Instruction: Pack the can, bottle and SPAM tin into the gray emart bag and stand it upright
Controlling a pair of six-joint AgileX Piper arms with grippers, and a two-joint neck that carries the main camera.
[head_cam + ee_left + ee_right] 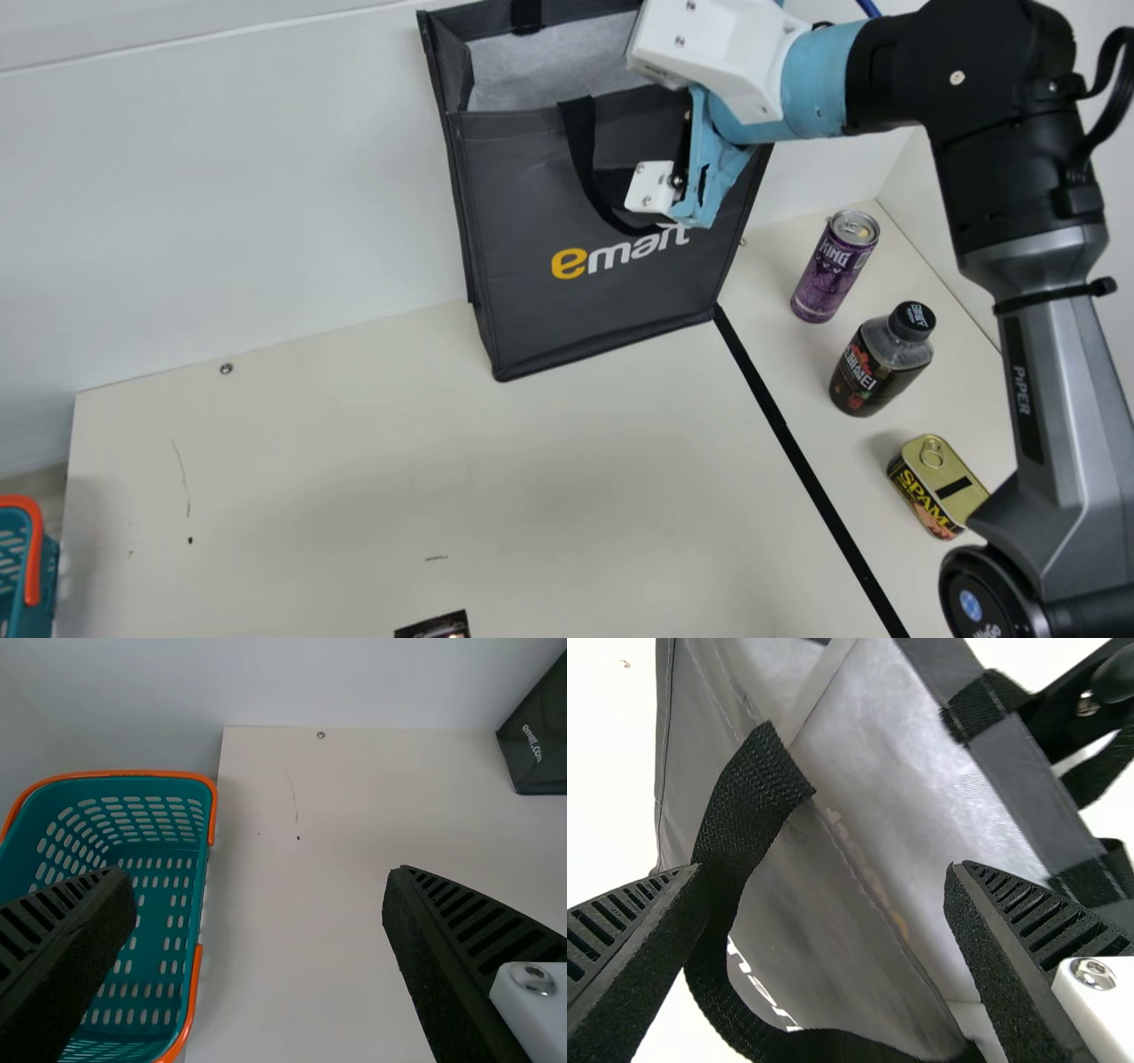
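Main view: the gray emart bag (pixel 523 319), creased fabric with a pale lining, stands upright on the scuffed cream table (pixel 310 496) near the white wall (pixel 248 195); right of it are the slim purple can (pixel 824 275), dark plastic bottle (pixel 877 368) and rounded metal SPAM tin (pixel 939 487). At its mouth, the right gripper (pixel 700 186) has its jaws wide apart beside a woven handle (pixel 580 146), gripping nothing. Left of the bag, the left gripper (pixel 261 873) gapes, empty, near a slotted teal basket (pixel 155 877).
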